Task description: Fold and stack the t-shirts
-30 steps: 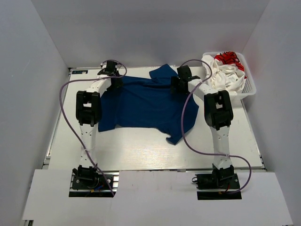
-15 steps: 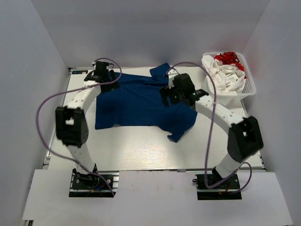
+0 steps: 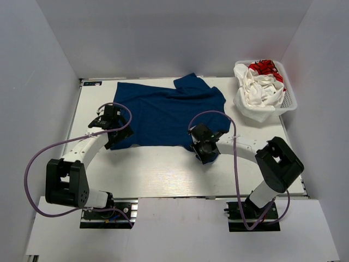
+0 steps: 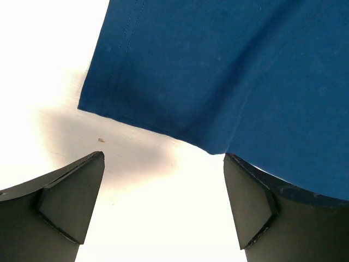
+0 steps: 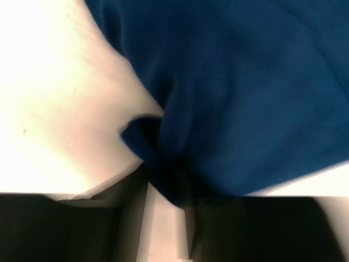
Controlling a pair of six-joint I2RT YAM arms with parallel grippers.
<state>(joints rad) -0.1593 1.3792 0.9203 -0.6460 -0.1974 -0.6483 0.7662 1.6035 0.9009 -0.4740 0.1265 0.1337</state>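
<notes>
Working on blue t-shirt (image 3: 163, 109), spread mostly flat over back half of table (image 3: 163, 174), one sleeve kicked up toward back wall. Moving above near-left corner of the hem: left gripper (image 4: 163, 158), fingers (image 4: 65, 196) fully released and straddling bare tabletop just short of the cloth edge, nothing between them; probably lined up to slide in under that corner. At near-right corner: right gripper (image 5: 169, 188), down on the table, fingers drawn in around a bunched fold of blue cloth, fabric puckering toward the pinch; wrist view blurred, so cannot tell how firm the hold is. Reads as setup for a two-corner lift, near edge to be carried over the far edge for a first fold. Risk: one-sided pull dragging the shirt askew if left corner goes ungrabbed. White t-shirt (image 3: 262, 87) with red print heaped in white mesh basket (image 3: 290, 105) at back right, well apart from both arms, unfolded, waiting its turn.
</notes>
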